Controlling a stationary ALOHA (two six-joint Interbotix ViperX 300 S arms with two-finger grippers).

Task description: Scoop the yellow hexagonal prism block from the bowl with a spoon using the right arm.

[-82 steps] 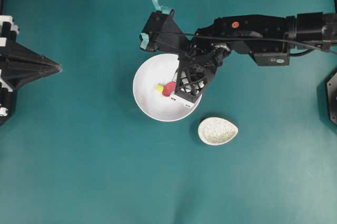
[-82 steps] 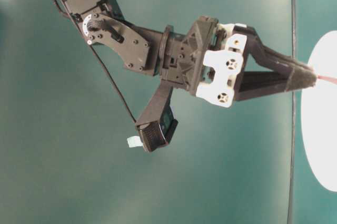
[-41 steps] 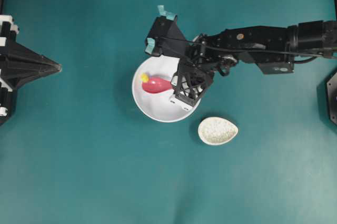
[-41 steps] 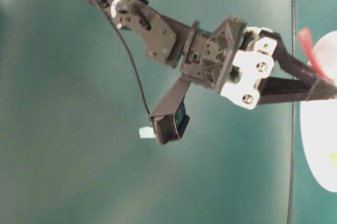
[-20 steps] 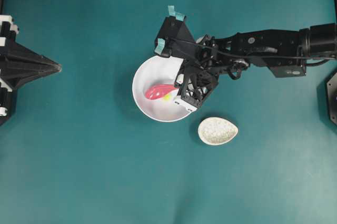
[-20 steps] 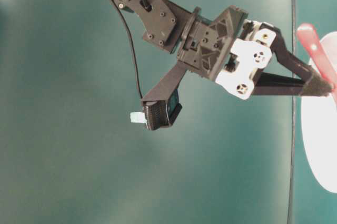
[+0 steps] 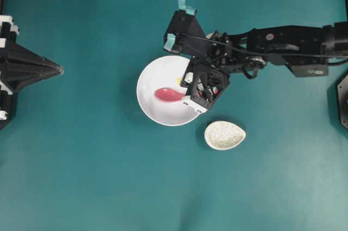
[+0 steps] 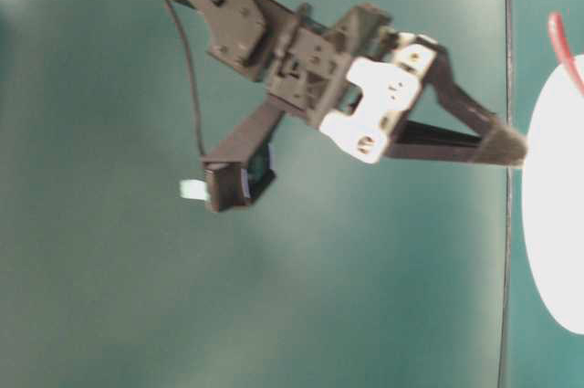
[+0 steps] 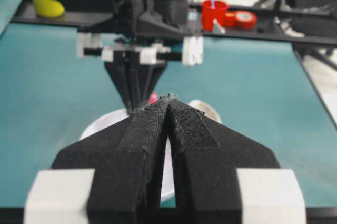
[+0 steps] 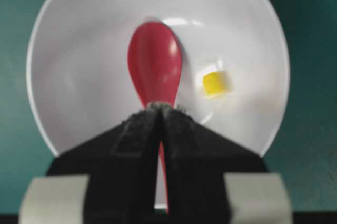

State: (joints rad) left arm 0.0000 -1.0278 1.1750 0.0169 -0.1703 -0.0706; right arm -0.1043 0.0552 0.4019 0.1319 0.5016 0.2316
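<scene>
right gripper (image 10: 159, 109): jaws clamped on spoon (image 10: 155, 66) handle | spoon scoop inside bowl (image 10: 73, 34) | yellow hexagonal prism block (image 10: 216, 83): on bowl floor just beside scoop | left gripper (image 9: 168, 100): jaws closed, empty

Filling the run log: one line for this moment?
right gripper: shut on pink-red spoon | tiny yellow block: beside scoop, unscooped | white bowl

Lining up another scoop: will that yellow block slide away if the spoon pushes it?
Probably. The yellow block is tiny beside the spoon scoop, so likely light. It lies loose on the glossy curved wall of the bowl, so a nudge would likely make it skid or tumble. Its flat faces suggest it won't roll far.
</scene>
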